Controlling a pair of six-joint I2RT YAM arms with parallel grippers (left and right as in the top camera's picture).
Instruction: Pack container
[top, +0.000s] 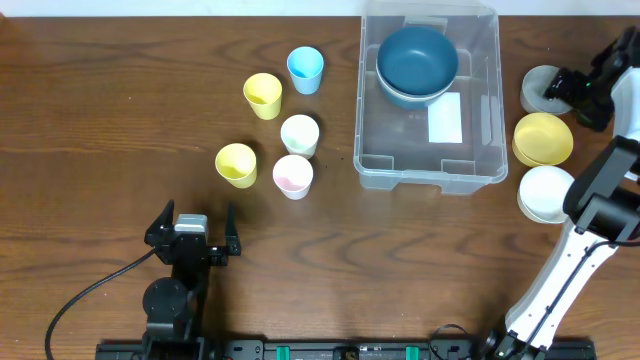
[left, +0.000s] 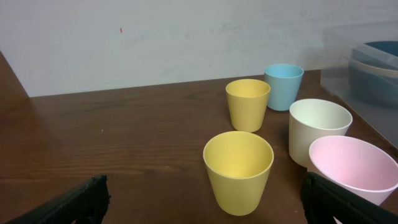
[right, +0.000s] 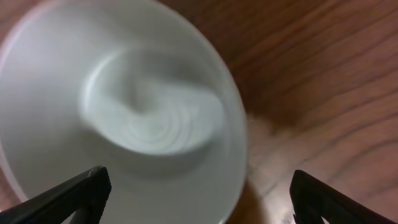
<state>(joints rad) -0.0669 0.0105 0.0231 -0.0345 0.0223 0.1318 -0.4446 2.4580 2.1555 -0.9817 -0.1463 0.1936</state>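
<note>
The clear container (top: 480, 150) stands at the back right with a white label and stacked blue bowls (top: 417, 62) inside. Its wall also shows in the left wrist view (left: 339, 74). My right gripper (top: 572, 90) is open above a pale grey bowl (top: 536, 90), right of the container. In the right wrist view the open fingers (right: 199, 205) straddle that blurred bowl (right: 124, 112). My left gripper (top: 195, 235) is open and empty near the front left. In the left wrist view its fingers (left: 205, 208) flank a yellow cup (left: 238, 171) just ahead.
Right of the container are a yellow bowl (top: 543, 138) and a white bowl (top: 545, 193). Left of it stand several cups: blue (top: 305, 68), yellow (top: 263, 95), cream (top: 299, 134), yellow (top: 236, 164), pink (top: 293, 175).
</note>
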